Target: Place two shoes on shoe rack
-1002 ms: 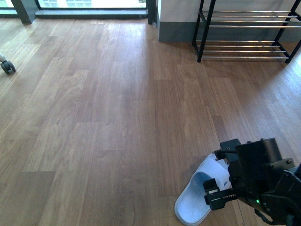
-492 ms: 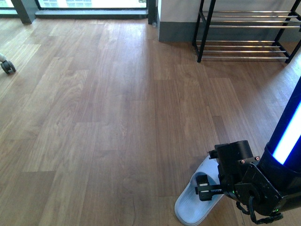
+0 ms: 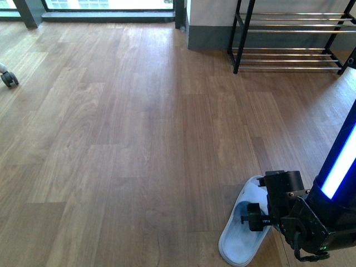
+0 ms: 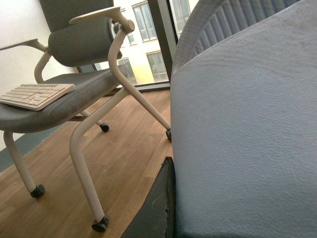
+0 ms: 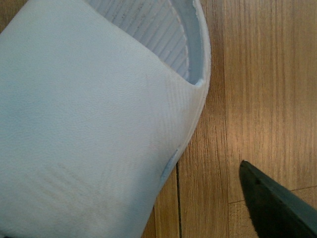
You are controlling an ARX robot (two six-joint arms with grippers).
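— since the slide point(image 3: 238, 243) lay further left half a second back, has it moved?
— yes. it sits a little to the right now, with its far end swung rightward too. it lies flat on the floor, nearest the camera, low right in the front view. the right gripper point(image 3: 255, 217) has shifted right with it and hangs over its middle.
— is the pincer holding it?
— cannot tell. the right wrist view shows one dark finger point(image 5: 277, 208) off the slide's edge, with bare wood between them. the other finger is out of sight.
— and the left gripper point(image 4: 167, 208)?
— one dark tip shows right against a second slide point(image 4: 247, 124), which fills most of that view. the gripper is shut.
— what else is around?
— a grey chair point(image 4: 79, 54) on casters, with a keyboard point(image 4: 34, 94) on its seat. further out in the front view, a lone caster point(image 3: 8, 78) sits at the left edge.
— what lies between slide and rack?
— brown wood-plank floor point(image 3: 139, 144). the rack point(image 3: 289, 50) stands well apart at the far right, against a pale wall point(image 3: 211, 11). a window point(image 3: 105, 4) runs along the far left.
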